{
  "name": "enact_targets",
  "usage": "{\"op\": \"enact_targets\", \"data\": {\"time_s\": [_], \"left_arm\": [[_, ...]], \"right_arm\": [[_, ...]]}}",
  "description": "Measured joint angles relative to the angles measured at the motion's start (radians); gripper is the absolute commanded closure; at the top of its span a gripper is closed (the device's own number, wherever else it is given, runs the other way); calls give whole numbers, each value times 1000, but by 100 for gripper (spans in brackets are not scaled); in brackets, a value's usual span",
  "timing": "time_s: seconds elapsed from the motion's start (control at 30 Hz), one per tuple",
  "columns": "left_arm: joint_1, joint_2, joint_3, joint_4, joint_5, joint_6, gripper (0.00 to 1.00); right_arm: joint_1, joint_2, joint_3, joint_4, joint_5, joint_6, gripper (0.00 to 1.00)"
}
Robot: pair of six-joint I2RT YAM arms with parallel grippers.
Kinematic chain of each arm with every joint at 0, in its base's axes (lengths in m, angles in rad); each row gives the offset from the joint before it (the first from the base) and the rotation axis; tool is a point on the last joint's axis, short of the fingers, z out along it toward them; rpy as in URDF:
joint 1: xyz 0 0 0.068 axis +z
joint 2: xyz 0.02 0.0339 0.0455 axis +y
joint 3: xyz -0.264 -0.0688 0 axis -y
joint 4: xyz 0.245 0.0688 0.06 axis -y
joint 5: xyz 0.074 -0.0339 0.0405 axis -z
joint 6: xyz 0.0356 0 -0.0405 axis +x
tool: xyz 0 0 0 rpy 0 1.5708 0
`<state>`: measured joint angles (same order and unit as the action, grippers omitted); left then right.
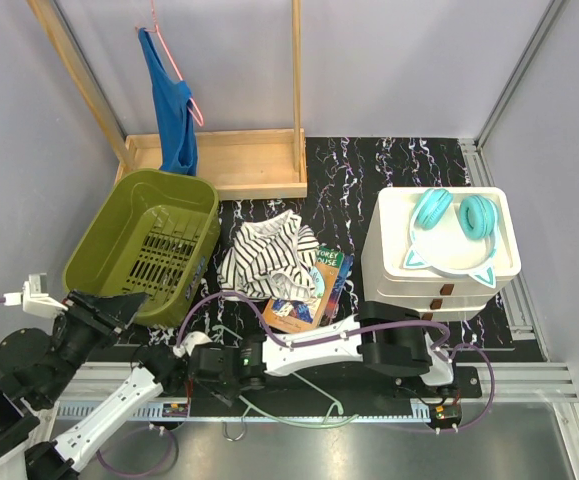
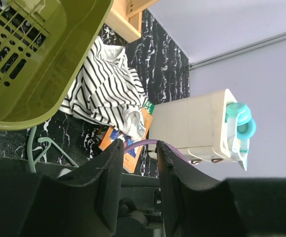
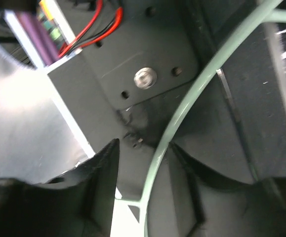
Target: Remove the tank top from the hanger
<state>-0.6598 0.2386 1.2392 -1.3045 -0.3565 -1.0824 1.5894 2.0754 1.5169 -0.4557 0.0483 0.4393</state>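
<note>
tank top (image 1: 267, 255), black-white striped, off hanger, crumpled on table (image 1: 389, 170) just right of green basket (image 1: 97, 232). pale green hanger (image 3: 194, 98) bare, lying nearer than basket, apart from tank top. right gripper (image 3: 143, 148) half-wide, fingers astride hanger wire, not clamped on it. left gripper (image 2: 139, 153) narrow gap, nothing between, at basket's near rim. blue top (image 1: 174, 110) on pink hanger (image 1: 181, 78) behind basket, on wooden rack (image 1: 259, 165).
</note>
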Motion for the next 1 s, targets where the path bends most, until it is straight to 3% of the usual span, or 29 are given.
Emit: {"op": "enact_targets", "data": {"time_s": [0.13,0.3,0.4,0.6,0.8,1.0], "left_arm": [[0,0,29,-2,0,0,65],[0,-2,16,-3,4,-7,65],[0,-2,3,-3,8,-6,62],[0,10,2,32,51,57,44],[0,94,-15,172,167,167,42],[0,240,55,296,255,314,33]], "right_arm": [[-1,11,4,-1,40,14,73],[-6,12,4,-8,74,23,100],[-6,12,5,-13,92,35,100],[-5,-52,-11,-51,164,7,100],[-41,-396,-80,-77,124,-24,100],[-293,-674,-68,3,-72,28,100]]}}
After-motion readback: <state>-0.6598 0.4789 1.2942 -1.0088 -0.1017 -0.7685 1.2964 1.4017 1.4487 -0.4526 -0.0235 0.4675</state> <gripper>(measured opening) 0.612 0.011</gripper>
